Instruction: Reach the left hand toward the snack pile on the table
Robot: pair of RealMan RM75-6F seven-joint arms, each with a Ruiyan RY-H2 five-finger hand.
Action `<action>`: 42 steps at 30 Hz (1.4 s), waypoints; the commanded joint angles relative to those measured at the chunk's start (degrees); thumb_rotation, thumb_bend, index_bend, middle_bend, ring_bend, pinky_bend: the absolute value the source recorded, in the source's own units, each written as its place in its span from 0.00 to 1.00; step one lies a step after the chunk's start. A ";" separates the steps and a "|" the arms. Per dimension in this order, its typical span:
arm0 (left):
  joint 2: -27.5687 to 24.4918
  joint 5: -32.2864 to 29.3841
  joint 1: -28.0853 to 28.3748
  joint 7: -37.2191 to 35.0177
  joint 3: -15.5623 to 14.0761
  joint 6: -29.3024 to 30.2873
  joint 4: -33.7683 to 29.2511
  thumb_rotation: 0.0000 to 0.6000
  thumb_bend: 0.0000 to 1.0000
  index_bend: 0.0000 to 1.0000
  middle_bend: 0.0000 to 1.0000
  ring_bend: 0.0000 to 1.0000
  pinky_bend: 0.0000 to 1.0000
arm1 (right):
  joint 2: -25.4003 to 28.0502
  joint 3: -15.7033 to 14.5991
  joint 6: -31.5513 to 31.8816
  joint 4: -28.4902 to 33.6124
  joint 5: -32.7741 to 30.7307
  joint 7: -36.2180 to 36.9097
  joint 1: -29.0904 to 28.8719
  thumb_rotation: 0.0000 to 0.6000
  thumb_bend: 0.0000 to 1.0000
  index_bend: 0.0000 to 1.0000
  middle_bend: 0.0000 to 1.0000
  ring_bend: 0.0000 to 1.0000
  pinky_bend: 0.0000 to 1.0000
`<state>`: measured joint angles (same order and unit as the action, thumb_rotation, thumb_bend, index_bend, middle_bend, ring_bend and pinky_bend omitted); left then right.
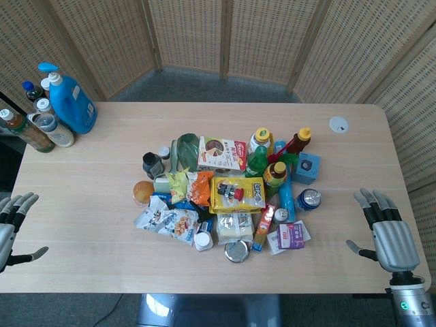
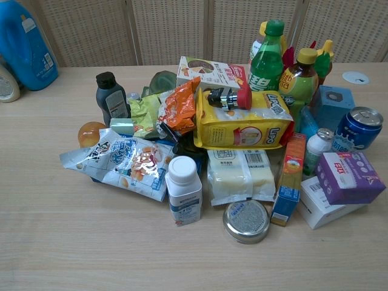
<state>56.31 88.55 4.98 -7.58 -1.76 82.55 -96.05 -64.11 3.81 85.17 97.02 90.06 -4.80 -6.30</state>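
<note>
The snack pile (image 1: pixel 228 194) covers the middle of the wooden table (image 1: pixel 88 225): a yellow bag (image 1: pixel 236 193), an orange packet (image 1: pixel 199 186), a white crinkly bag (image 1: pixel 167 221), bottles, cans and boxes. Up close in the chest view I see the yellow bag (image 2: pixel 242 121), a white pill bottle (image 2: pixel 183 191) and a round tin (image 2: pixel 245 220) at the front of the snack pile (image 2: pixel 224 139). My left hand (image 1: pixel 10 228) lies at the table's left edge, fingers spread, holding nothing, far from the pile. My right hand (image 1: pixel 386 230) rests open at the right edge.
A blue detergent bottle (image 1: pixel 70 99) and several other bottles (image 1: pixel 37 122) stand at the far left corner. A small white disc (image 1: pixel 338 125) lies at the far right. Woven screens close off the back.
</note>
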 commanded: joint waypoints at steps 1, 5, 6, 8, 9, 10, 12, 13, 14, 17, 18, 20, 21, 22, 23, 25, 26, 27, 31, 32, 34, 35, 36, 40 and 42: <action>-0.01 0.10 -0.12 -0.01 0.03 0.20 0.02 1.00 0.00 0.00 0.00 0.00 0.00 | -0.03 -0.05 -0.01 -0.08 0.09 -0.07 -0.06 1.00 0.00 0.00 0.00 0.00 0.00; 0.18 0.00 -0.04 0.28 -0.04 -0.27 0.28 1.00 0.00 0.00 0.00 0.00 0.00 | 0.01 -0.01 0.13 -0.17 -0.02 0.19 -0.03 1.00 0.00 0.00 0.00 0.00 0.00; 0.27 0.01 0.02 0.38 -0.06 -0.41 0.39 1.00 0.00 0.00 0.00 0.00 0.00 | 0.04 0.01 0.13 -0.18 -0.09 0.28 -0.03 1.00 0.00 0.00 0.00 0.00 0.00; 0.53 0.23 0.26 0.70 -0.13 -0.84 0.57 1.00 0.00 0.00 0.00 0.00 0.00 | 0.11 0.07 0.11 -0.11 -0.25 0.53 -0.05 1.00 0.00 0.00 0.00 0.00 0.00; 0.75 0.40 0.52 1.11 -0.14 -1.22 0.69 1.00 0.00 0.00 0.00 0.00 0.00 | 0.17 0.13 0.16 -0.07 -0.34 0.62 -0.05 1.00 0.00 0.00 0.00 0.00 0.00; 0.95 0.56 0.80 1.58 -0.14 -1.61 0.74 1.00 0.00 0.00 0.00 0.00 0.00 | 0.21 0.20 0.23 -0.06 -0.45 0.68 -0.03 1.00 0.00 0.00 0.00 0.00 0.00; 1.54 1.41 1.90 2.76 -0.01 -2.76 0.68 1.00 0.00 0.00 0.00 0.00 0.00 | 0.34 0.32 0.44 -0.01 -0.69 0.79 0.08 1.00 0.00 0.00 0.00 0.00 0.00; 1.92 1.84 2.48 3.23 0.17 -3.20 0.68 1.00 0.00 0.00 0.00 0.00 0.00 | 0.37 0.33 0.47 -0.02 -0.79 0.79 0.12 1.00 0.00 0.00 0.00 0.00 0.00; 2.37 2.26 3.13 3.75 0.39 -3.70 0.72 1.00 0.00 0.00 0.00 0.00 0.00 | 0.39 0.33 0.48 -0.03 -0.88 0.80 0.15 1.00 0.00 0.00 0.00 0.00 0.00; 3.68 2.76 6.00 6.32 1.30 -6.93 0.41 1.00 0.00 0.00 0.00 0.00 0.00 | 0.52 0.36 0.64 0.10 -0.93 0.93 0.22 1.00 0.00 0.00 0.00 0.00 0.00; 3.94 2.49 7.38 7.80 1.78 -8.76 -0.24 1.00 0.00 0.00 0.00 0.00 0.00 | 0.57 0.42 0.82 0.15 -0.88 0.98 0.26 1.00 0.00 0.00 0.00 0.00 0.00; 4.35 1.85 9.55 10.21 2.63 -11.57 -1.59 1.00 0.00 0.00 0.00 0.00 0.00 | 0.62 0.49 0.99 0.18 -0.88 1.03 0.29 1.00 0.00 0.00 0.00 0.00 0.00; 4.70 1.29 11.05 11.64 3.19 -13.61 -2.56 1.00 0.00 0.00 0.00 0.00 0.00 | 0.63 0.52 0.98 0.17 -0.94 1.05 0.28 1.00 0.00 0.00 0.00 0.00 0.00; 4.98 0.74 12.18 12.68 3.57 -15.22 -3.29 1.00 0.00 0.00 0.00 0.00 0.00 | 0.62 0.52 0.91 0.13 -1.01 1.03 0.26 1.00 0.00 0.00 0.00 0.00 0.00; 5.30 0.10 13.26 13.79 3.95 -16.78 -4.01 1.00 0.00 0.00 0.00 0.00 0.00 | 0.62 0.51 0.80 0.09 -1.11 1.04 0.24 1.00 0.00 0.00 0.00 0.00 0.00; 6.33 -1.26 15.66 16.89 4.74 -20.04 -5.37 1.00 0.00 0.00 0.00 0.00 0.00 | 0.60 0.51 0.63 0.01 -1.30 1.04 0.20 1.00 0.00 0.00 0.00 0.00 0.00; 6.86 -1.81 16.58 18.24 5.02 -21.23 -5.88 1.00 0.00 0.00 0.00 0.00 0.00 | 0.60 0.53 0.64 -0.02 -1.35 1.03 0.20 1.00 0.00 0.00 0.00 0.00 0.00; 7.61 -2.43 17.72 20.00 5.29 -22.67 -6.52 1.00 0.00 0.00 0.00 0.00 0.00 | 0.61 0.57 0.71 -0.02 -1.41 1.11 0.23 1.00 0.00 0.00 0.00 0.00 0.00; 9.95 -4.46 20.68 25.51 5.71 -26.27 -8.13 1.00 0.00 0.00 0.00 0.00 0.00 | 0.80 0.70 1.01 0.00 -1.60 1.50 0.38 1.00 0.00 0.00 0.00 0.00 0.00; 10.52 -5.12 21.25 26.84 5.83 -26.88 -8.29 1.00 0.00 0.00 0.00 0.00 0.00 | 0.85 0.72 1.06 0.00 -1.65 1.61 0.42 1.00 0.00 0.00 0.00 0.00 0.00; 11.90 -7.19 22.47 29.67 6.13 -28.21 -8.69 1.00 0.00 0.00 0.00 0.00 0.00 | 0.96 0.76 1.14 0.04 -1.77 1.87 0.49 1.00 0.00 0.00 0.00 0.00 0.00; 12.49 -8.17 22.99 30.84 6.25 -28.77 -8.86 1.00 0.00 0.00 0.00 0.00 0.00 | 1.01 0.76 1.16 0.09 -1.79 2.00 0.51 1.00 0.00 0.00 0.00 0.00 0.00; 13.31 -9.55 23.66 32.34 6.42 -29.40 -9.13 1.00 0.00 0.00 0.00 0.00 0.00 | 1.09 0.77 1.20 0.13 -1.81 2.19 0.54 1.00 0.00 0.00 0.00 0.00 0.00; 16.65 -13.95 25.94 36.61 7.05 -30.87 -9.31 1.00 0.00 0.00 0.00 0.00 0.00 | 1.28 0.85 1.19 0.20 -1.91 2.71 0.55 1.00 0.00 0.00 0.00 0.00 0.00; 18.46 -16.54 27.13 39.22 7.21 -31.32 -9.10 1.00 0.00 0.00 0.00 0.00 0.00 | 1.43 0.93 1.29 0.20 -2.03 3.10 0.61 1.00 0.00 0.00 0.00 0.00 0.00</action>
<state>72.92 74.18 30.65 29.47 5.03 52.15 -105.10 -62.72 4.71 86.43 97.21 88.07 -1.75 -5.71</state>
